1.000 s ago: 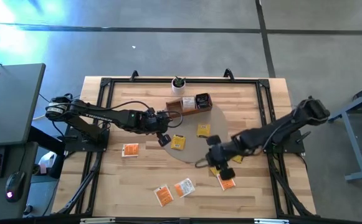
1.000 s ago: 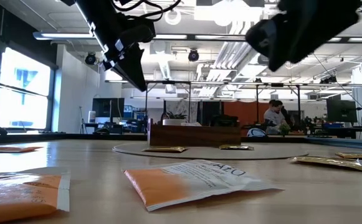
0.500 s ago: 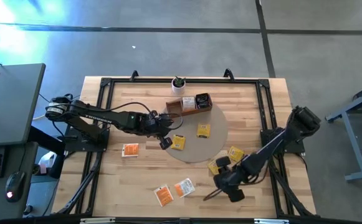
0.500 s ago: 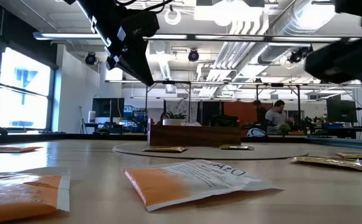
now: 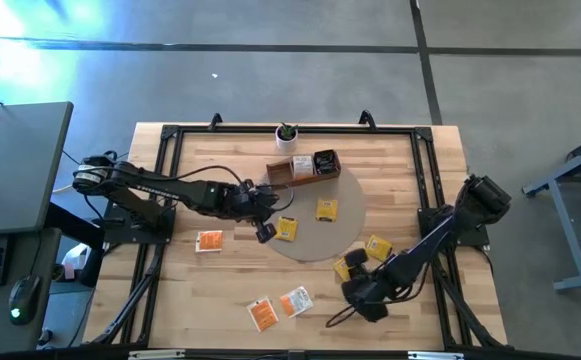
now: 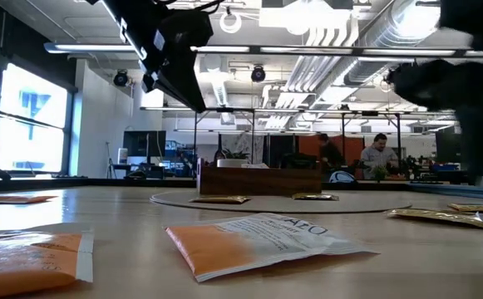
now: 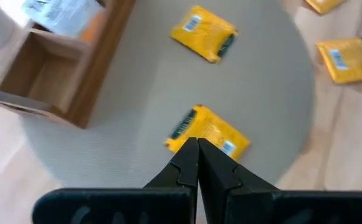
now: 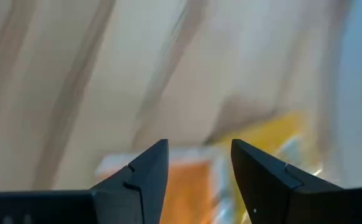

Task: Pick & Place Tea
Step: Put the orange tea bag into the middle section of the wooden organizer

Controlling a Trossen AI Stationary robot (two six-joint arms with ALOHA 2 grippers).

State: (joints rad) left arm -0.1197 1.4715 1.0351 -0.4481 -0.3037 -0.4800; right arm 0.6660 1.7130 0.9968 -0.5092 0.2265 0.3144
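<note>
Near edge: we see two orange sachets (image 5: 279, 307) lying side by side on the wooden table (image 5: 220, 290), pale label patches showing.
Right gripper (image 5: 362, 297): we find it low over the near right of the table, fingers (image 8: 144, 174) spread apart and holding nothing; an orange sachet (image 8: 181, 193) and a yellow one lie just ahead of its tips.
Near-right sachets: we count yellow ones (image 5: 377, 246) beside that gripper.
Left side: we note a lone orange sachet (image 5: 208, 241) on bare wood.
Round mat (image 5: 315, 240): we see two yellow sachets (image 5: 327, 209) on it, apart.
Left gripper (image 5: 264, 231): we see it well above the mat's left part, fingers (image 7: 187, 163) pressed together, empty, tips over one yellow sachet (image 7: 209, 132).
Wooden tray (image 5: 303, 168): we see it at the mat's far edge, with sachets inside.
Far edge: a white plant pot (image 5: 286, 137) stands there.
</note>
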